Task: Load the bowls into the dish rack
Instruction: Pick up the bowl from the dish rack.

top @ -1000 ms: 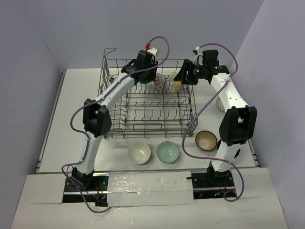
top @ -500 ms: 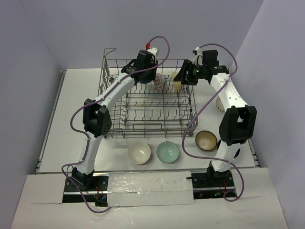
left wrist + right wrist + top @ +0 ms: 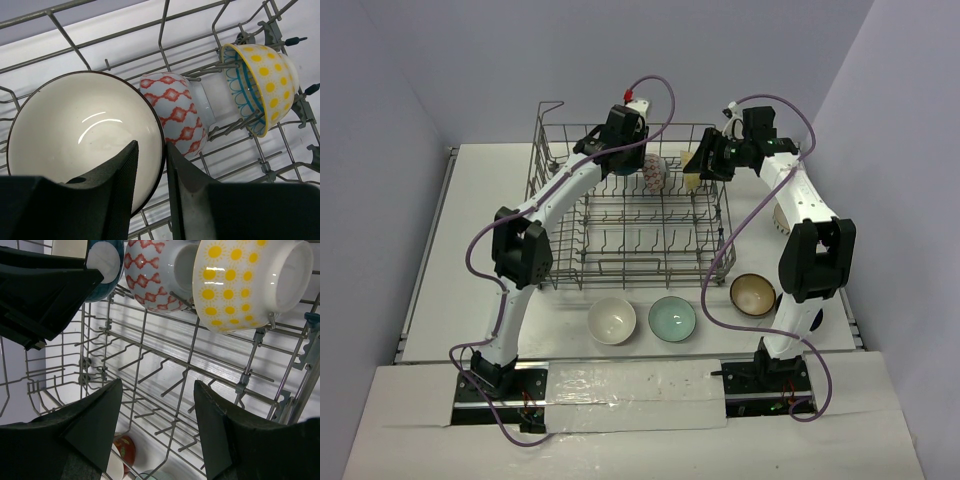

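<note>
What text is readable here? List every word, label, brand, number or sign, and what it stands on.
None: no word, label, brand, number or sign is readable in any view.
The red-patterned bowl, sun-patterned bowl and dark-rimmed bowl carry no lettering; the dish rack shows none either.

White table top [image 3: 470,230] in front of me, matte, runs L to R. Grey metal rail [image 3: 426,250] along its left edge, near to far. Short bit of a similar strip [image 3: 859,335] shows at the right edge, near end. Back wall [image 3: 620,50] pale lavender, plain. Left wall [image 3: 370,200] same colour but darker, right wall [image 3: 910,150] lighter. Near edge, closest to me: white board [image 3: 640,445] across the full width, w/ a glossy clear tape patch [image 3: 635,382] in the middle, wrinkled, catching light. Left wrist view: lavender wall strip along the top, white top below. Right wrist view: white top w/ light streaks, bit of wall low on the left.
</note>
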